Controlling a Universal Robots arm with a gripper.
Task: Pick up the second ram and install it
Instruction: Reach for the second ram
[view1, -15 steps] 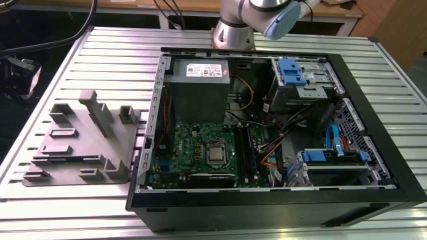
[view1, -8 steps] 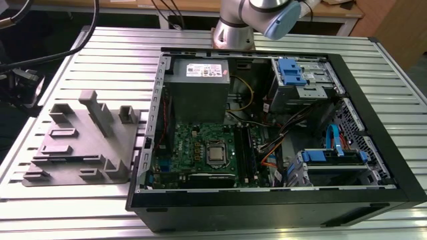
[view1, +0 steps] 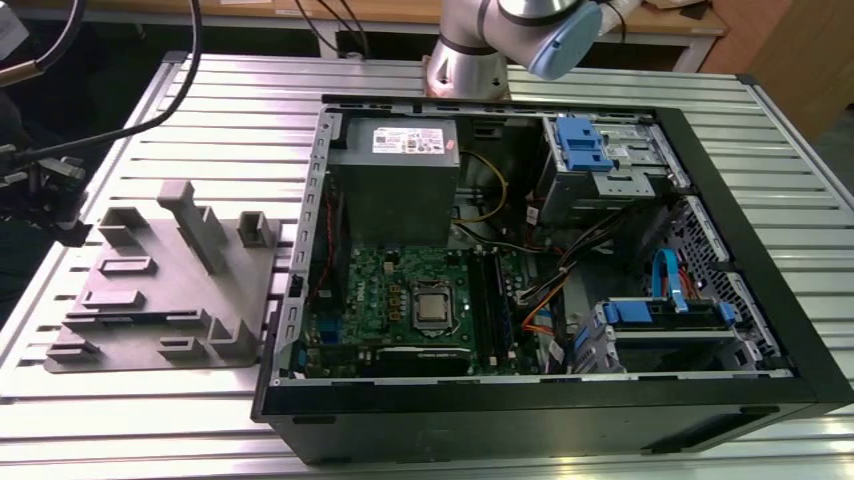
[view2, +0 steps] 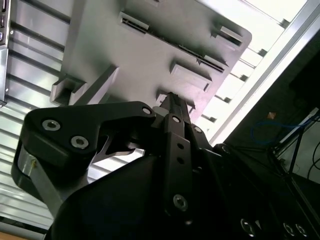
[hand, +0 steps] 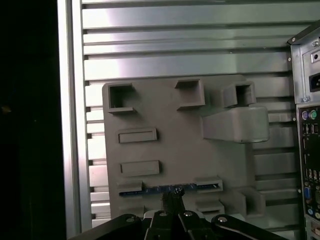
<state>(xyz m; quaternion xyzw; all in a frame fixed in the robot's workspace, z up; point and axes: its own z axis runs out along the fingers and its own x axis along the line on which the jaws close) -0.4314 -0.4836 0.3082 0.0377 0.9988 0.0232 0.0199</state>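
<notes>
Ram (hand: 150, 189) lies in the fixture (hand: 175, 135) slot, my gripper (hand: 171, 199) still well short of it, clenched shut on nothing; an off-centre pinch could cock and jam it on lifting.

Exterior view high over computer case (view1: 534, 420), both wrist views close above fixture block (hand: 170, 145) (view2: 150, 50)

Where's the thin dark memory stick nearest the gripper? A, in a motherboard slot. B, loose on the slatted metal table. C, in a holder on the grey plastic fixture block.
C: in the first wrist view the thin dark memory stick sits in the grey plastic fixture block, gripper still well short of it.
</notes>
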